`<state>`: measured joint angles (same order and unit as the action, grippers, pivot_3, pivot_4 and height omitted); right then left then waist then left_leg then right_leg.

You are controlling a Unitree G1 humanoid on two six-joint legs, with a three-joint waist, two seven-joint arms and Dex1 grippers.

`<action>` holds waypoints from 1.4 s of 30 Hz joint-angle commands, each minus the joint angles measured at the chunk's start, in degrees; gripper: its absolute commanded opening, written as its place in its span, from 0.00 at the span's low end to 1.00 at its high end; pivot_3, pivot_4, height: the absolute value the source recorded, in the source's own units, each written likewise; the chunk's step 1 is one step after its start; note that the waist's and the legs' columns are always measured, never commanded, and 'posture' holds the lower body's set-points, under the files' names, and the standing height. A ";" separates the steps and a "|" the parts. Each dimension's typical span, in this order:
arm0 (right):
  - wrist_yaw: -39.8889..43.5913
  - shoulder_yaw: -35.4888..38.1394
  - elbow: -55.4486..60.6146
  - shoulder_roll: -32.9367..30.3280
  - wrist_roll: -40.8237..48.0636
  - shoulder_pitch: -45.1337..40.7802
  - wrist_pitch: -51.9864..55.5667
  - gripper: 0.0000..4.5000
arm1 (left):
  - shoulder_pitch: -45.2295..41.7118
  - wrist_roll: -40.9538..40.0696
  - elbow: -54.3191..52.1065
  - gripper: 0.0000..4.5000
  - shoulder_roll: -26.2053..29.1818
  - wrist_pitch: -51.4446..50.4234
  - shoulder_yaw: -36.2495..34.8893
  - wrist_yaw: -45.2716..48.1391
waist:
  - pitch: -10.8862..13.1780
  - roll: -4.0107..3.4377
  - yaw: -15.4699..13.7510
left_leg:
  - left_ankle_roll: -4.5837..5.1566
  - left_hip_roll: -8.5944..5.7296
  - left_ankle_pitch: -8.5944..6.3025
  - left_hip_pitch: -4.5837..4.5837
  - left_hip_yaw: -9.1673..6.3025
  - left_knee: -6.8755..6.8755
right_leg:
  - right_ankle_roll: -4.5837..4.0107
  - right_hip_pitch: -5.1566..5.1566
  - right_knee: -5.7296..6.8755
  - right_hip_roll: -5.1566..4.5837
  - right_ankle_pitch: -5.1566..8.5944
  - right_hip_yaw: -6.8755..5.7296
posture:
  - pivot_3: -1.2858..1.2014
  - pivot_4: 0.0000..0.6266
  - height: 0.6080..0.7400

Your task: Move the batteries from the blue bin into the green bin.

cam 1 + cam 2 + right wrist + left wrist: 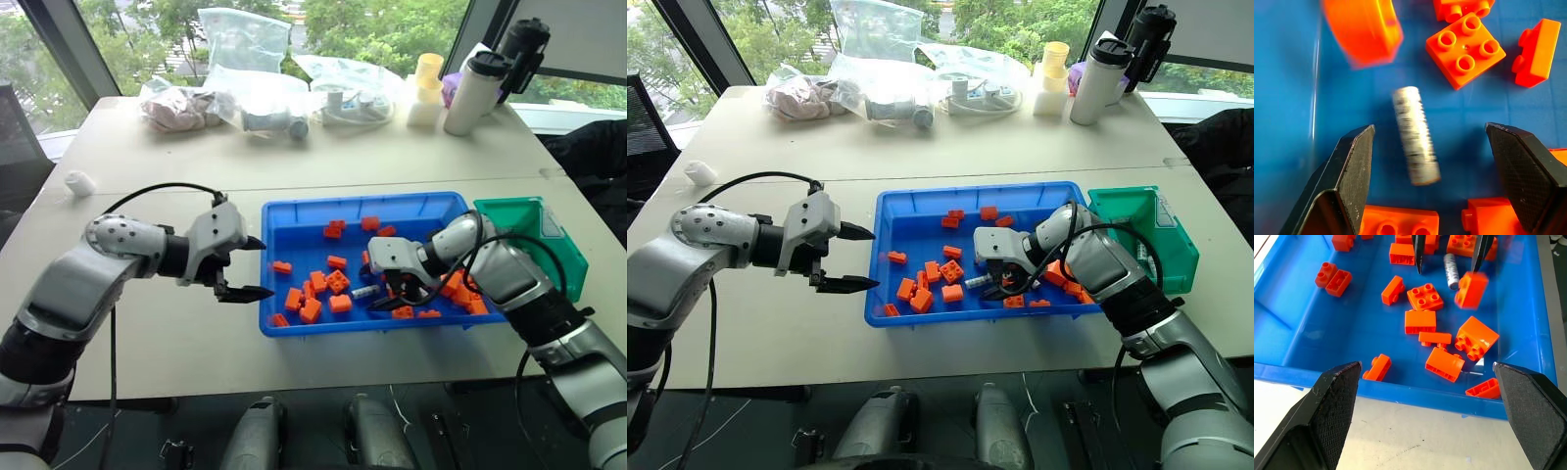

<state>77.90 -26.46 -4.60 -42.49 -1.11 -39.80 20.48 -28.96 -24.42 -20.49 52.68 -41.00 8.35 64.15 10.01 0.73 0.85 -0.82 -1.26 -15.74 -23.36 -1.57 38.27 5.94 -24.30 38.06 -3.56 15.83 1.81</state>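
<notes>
The blue bin [294, 217] sits in the middle of the table, scattered with orange toy bricks [339, 282]. One silver-grey battery [1415, 142] lies loose on the bin floor among them, also seen as the battery [365, 292]. My right gripper [1429, 128] hangs open just above it, one finger on each side, not touching. The green bin [534, 223] stands against the blue bin's right end. Left of the blue bin, outside its rim, my left gripper [257, 266] is open and holds nothing, pointing toward the bin.
At the back of the table lie clear plastic bags [245, 59], a white bottle [473, 93], a black bottle [524, 49] and a yellow cup [428, 70]. A small white roll [79, 182] sits at the far left. The table's front edge runs just below the blue bin.
</notes>
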 commanded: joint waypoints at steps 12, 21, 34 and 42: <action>-0.42 -0.06 -1.05 1.74 -1.53 0.26 -1.79 0.01 | -0.33 -0.14 -1.32 1.00 -0.57 0.25 -0.70 -0.58 | 0.00 0.00 -0.01 | 0.00 0.00 0.00 0.00 -0.01 0.00 | 0.00 0.01 0.00 0.00 0.00 0.00 | 0.52 0.24 1.00; -7.13 15.78 3.93 -0.15 6.52 -2.15 9.33 0.01 | -0.88 -4.56 -3.05 1.00 -1.52 -2.53 -4.89 -1.34 | 0.05 -0.04 -0.24 | 0.00 -0.01 0.00 -0.05 -0.01 0.00 | 0.00 -0.03 0.00 -0.02 0.00 0.00 | 0.52 0.24 1.00; -33.27 51.42 15.14 -8.25 9.13 19.99 32.09 0.01 | -16.12 -2.21 13.86 1.00 -21.19 5.99 0.53 -4.77 | -0.02 0.02 -1.59 | 0.02 -0.16 -0.01 -0.09 0.01 0.00 | 0.00 0.05 -0.10 -0.13 0.00 0.01 | 0.52 0.24 1.00; -42.45 56.81 13.03 -6.39 10.22 22.57 34.73 0.01 | -17.38 -0.25 17.66 1.00 -22.31 8.85 1.44 -2.49 | -0.07 -0.10 0.33 | 0.02 0.04 0.00 0.10 0.19 -0.05 | 0.01 -0.05 0.12 0.13 -0.01 0.34 | 0.52 0.24 1.00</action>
<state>36.86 28.71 8.00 -48.63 8.54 -16.91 55.18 -45.72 -25.16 -2.44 29.47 -33.24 10.54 61.02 9.94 0.63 1.17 -0.81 -1.22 -15.74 -23.27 -1.38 38.21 5.96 -24.35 38.17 -3.43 15.82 2.16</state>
